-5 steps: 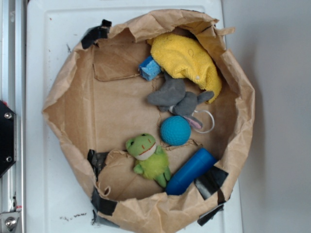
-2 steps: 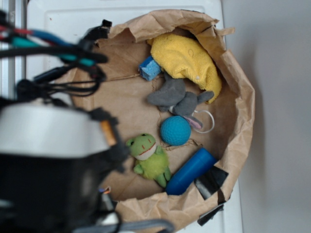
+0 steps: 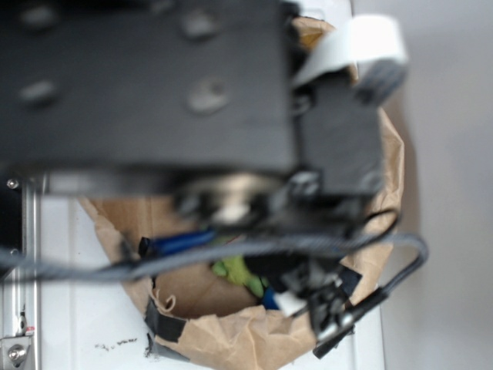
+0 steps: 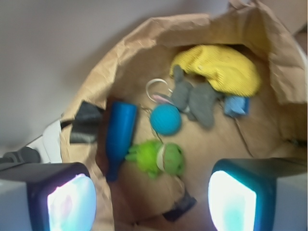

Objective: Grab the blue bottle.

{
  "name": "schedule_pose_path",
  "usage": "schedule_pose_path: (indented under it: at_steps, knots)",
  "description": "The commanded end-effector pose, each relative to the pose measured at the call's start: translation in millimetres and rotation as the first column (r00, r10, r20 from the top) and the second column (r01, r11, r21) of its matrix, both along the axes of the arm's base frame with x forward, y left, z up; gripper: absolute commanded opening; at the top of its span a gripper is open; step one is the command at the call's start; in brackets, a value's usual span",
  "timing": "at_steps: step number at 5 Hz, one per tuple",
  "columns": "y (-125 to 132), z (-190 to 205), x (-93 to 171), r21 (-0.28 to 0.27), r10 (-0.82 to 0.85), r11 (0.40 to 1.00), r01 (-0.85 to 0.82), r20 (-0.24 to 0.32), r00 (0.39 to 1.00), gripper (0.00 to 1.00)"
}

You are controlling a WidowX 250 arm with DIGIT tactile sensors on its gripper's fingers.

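Hand [image 4: 151,199] open above the paper bag [image 4: 120,53], blue bottle [image 4: 119,134] beside the frog toy [image 4: 161,158], no legible writing.

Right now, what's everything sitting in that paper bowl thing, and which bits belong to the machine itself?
paper bowl: one, brown crumpled paper patched with black tape, holds all the toys
blue bottle: one, bright blue, lying along the left wall in the wrist view
frog toy: one, green plush, right beside the bottle
ball: one, blue and round, in the middle
grey plush toy: one, grey, between the ball and the cloth
yellow cloth: one, yellow, at the far side
small block: one, light blue, by the grey plush toy
claw: one, two pale fingers spread apart above the bowl, holding nothing
robot arm: one, black, blocking most of the exterior view
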State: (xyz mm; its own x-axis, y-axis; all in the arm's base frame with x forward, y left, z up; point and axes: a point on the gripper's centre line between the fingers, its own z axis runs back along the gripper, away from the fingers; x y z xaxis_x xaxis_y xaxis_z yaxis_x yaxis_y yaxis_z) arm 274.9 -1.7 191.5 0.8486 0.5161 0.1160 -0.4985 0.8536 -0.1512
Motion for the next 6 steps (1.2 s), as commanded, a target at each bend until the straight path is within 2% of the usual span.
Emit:
schedule_pose_path:
  at_steps: [1, 2, 3, 4, 6]
  knots:
    - [16.7, -32.4, 12.5, -0.040, -0.058, 0.997, 0.062, 0.102, 0.993, 1.00]
    - [22.5, -58.4, 12.8, -0.002, -0.076, 0.997, 0.077, 0.089, 0.993, 1.00]
    - [16.6, -70.8, 17.9, -0.038, -0.075, 0.996, 0.079, 0.076, 0.994, 1.00]
    - [13.1, -65.7, 18.7, -0.066, -0.084, 0.994, 0.091, 0.108, 0.991, 1.00]
    - [13.1, -65.7, 18.7, -0.066, -0.084, 0.994, 0.091, 0.108, 0.991, 1.00]
